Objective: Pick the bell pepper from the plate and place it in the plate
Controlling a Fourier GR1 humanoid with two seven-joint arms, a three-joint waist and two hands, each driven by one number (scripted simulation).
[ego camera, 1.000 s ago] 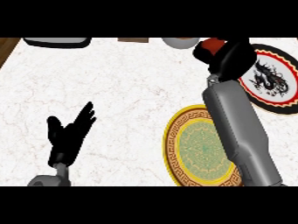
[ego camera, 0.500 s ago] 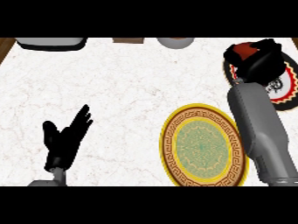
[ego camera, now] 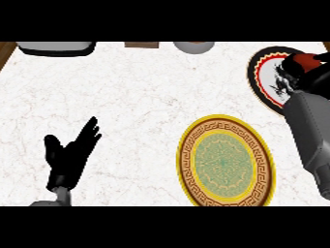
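Head view, looking down on a white marble surface (ego camera: 139, 101). At the far right, the right hand (ego camera: 323, 77) curls around a red bell pepper (ego camera: 305, 60) over a black-rimmed plate (ego camera: 262, 77). Nearer lies a yellow-rimmed plate (ego camera: 226, 160). The left hand (ego camera: 71, 155) rests open at lower left, fingers up.

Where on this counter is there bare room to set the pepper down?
The yellow-rimmed plate is bare. The marble between the left hand and that plate is free too. The far right is crowded: right hand over the red bell pepper on the black-rimmed plate.
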